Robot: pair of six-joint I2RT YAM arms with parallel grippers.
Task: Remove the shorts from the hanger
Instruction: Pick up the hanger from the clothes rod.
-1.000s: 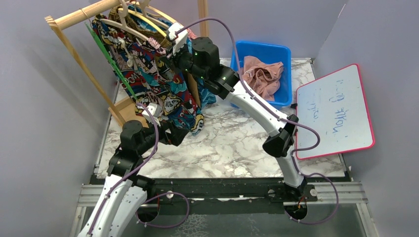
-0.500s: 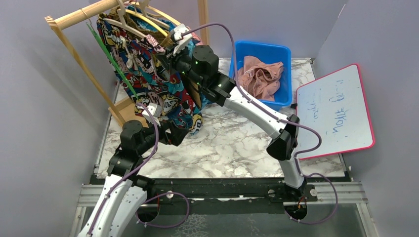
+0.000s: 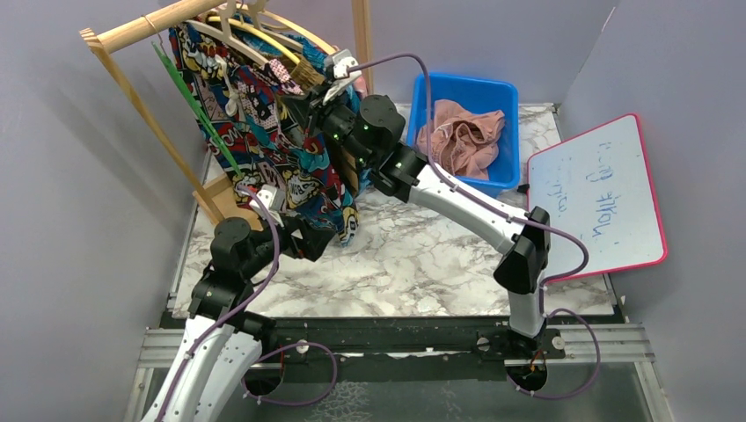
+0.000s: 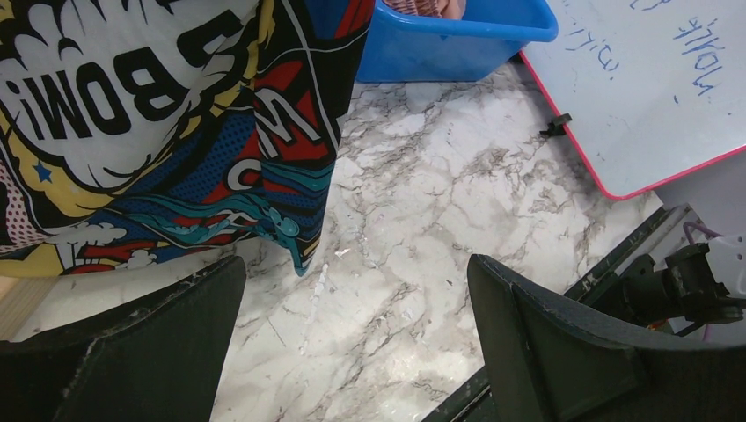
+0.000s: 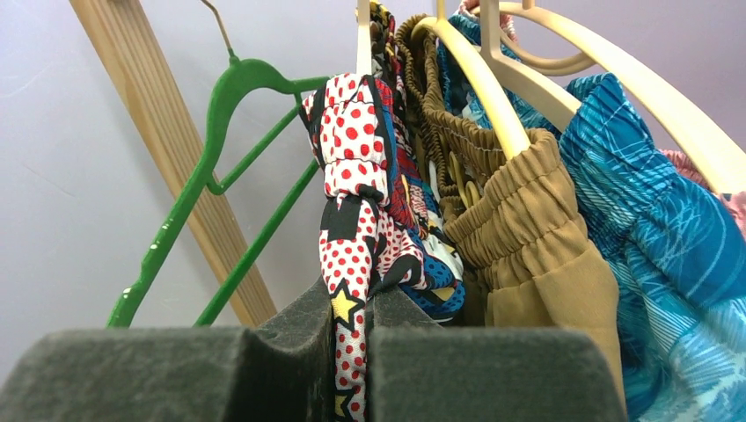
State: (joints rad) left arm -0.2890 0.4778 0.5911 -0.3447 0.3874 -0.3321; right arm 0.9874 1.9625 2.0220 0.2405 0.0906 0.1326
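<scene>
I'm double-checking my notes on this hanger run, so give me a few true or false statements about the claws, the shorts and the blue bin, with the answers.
1. The right claw is shut on the waistband of the comic-print shorts. True.
2. The left claw grips the hem of those shorts. False: it is open and holds nothing, above the marble table beside the hem.
3. The blue bin is empty. False: pink shorts lie in it.
4. The green hanger carries no shorts. True.
</scene>
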